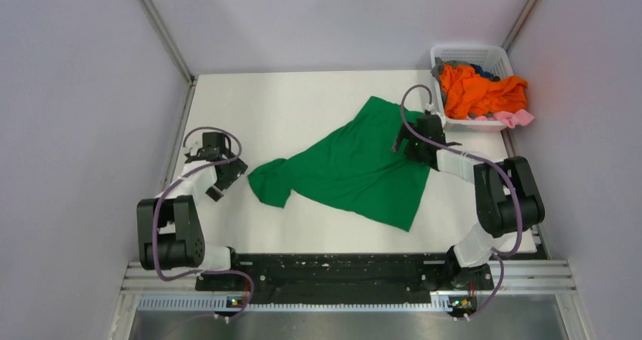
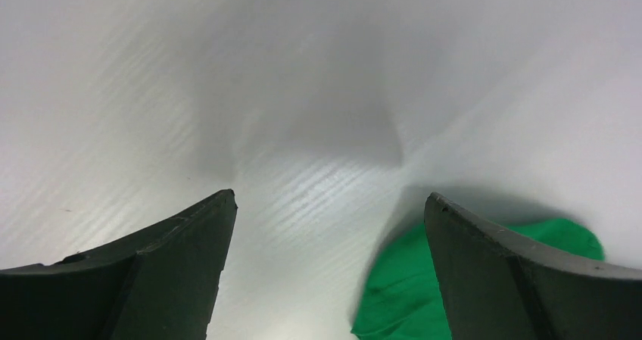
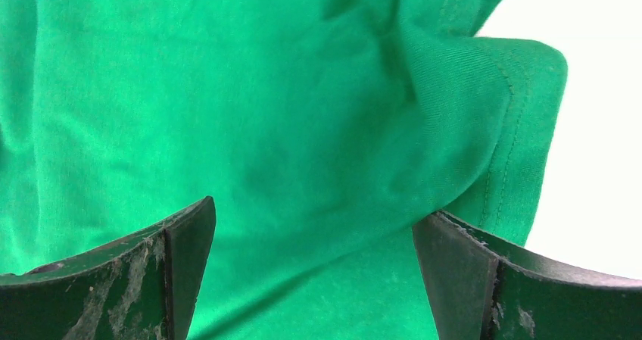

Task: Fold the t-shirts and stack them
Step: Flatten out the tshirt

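Sprawling across the middle of the smooth white counter (image 1: 303, 98), a bright green t-shirt (image 1: 348, 166) lies spread in a rough, lopsided triangle. One corner reaches toward the far right, a broad corner points at the near edge, and a bunched, rounded end trails to the left. Its knit cloth is soft and matte, rippled with shallow wrinkles. The right wrist view shows a fold of it doubled over, with a stitched hem running along the edge. The right tool (image 1: 412, 137) hovers over the garment's far right part, its two dark, scuffed fingers (image 3: 174, 272) spread wide and gripping nothing, only green cloth showing between them. The left tool (image 1: 225, 179) sits just left of the bunched end. Its matte black fingers are likewise parted over bare counter, a rounded lump of green showing behind one of them. At the far right corner a white plastic lattice basket (image 1: 469, 52) holds a crumpled orange t-shirt (image 1: 481, 90), with pink cloth (image 1: 515, 118) draped over its near rim.
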